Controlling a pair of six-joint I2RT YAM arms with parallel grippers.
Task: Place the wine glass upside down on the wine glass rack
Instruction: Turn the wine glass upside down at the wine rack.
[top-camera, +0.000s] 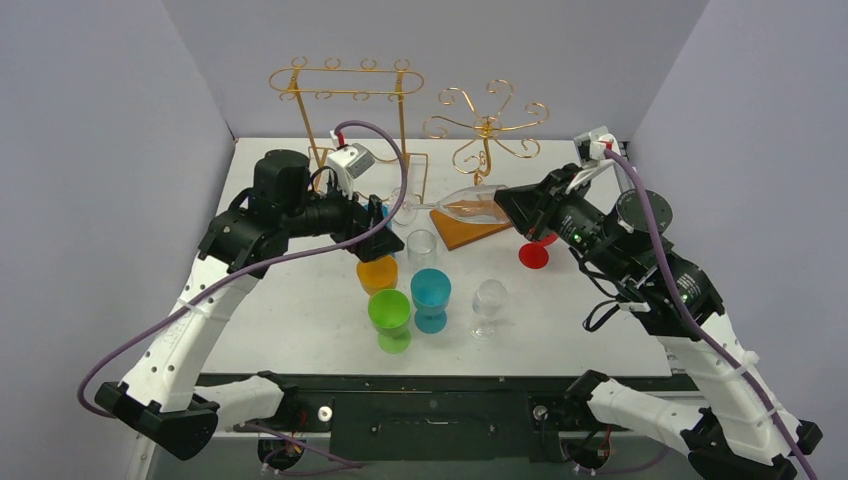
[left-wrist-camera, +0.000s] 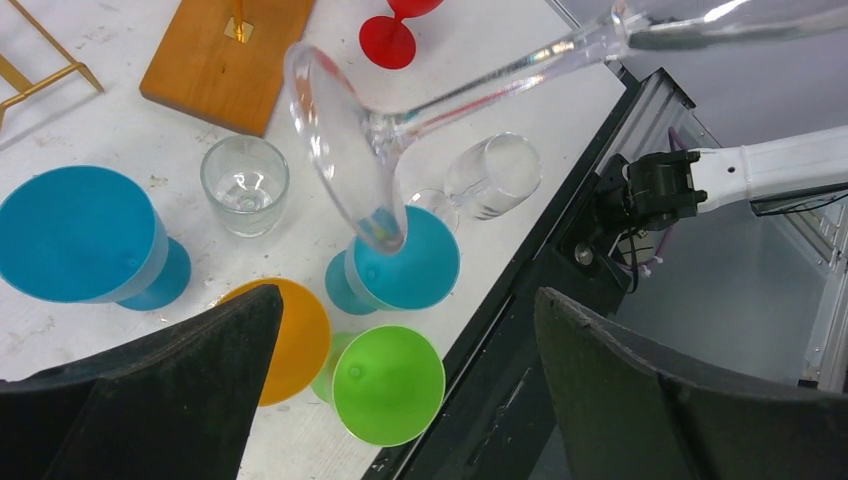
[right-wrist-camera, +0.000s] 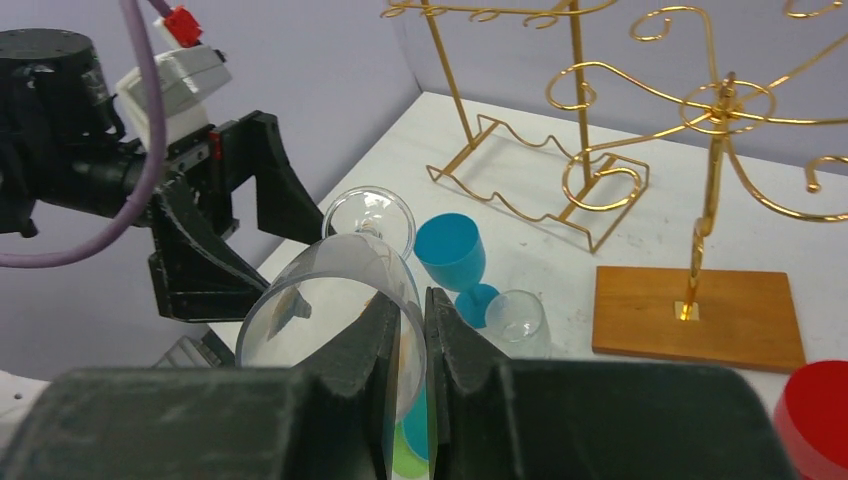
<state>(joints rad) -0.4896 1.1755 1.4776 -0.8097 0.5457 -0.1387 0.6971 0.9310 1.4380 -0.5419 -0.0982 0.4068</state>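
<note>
Right tool (top-camera: 513, 205) pinches the bowl wall of the clear wine glass (top-camera: 468, 203). I see the glass lying sideways above the table (top-camera: 580, 340), foot toward my left tool (top-camera: 385, 228), which stands wide.

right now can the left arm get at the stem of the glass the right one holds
Probably yes: the left gripper is open, and the wine glass, clamped by its bowl in the right gripper, holds its stem out before it, clear above the cups.
</note>
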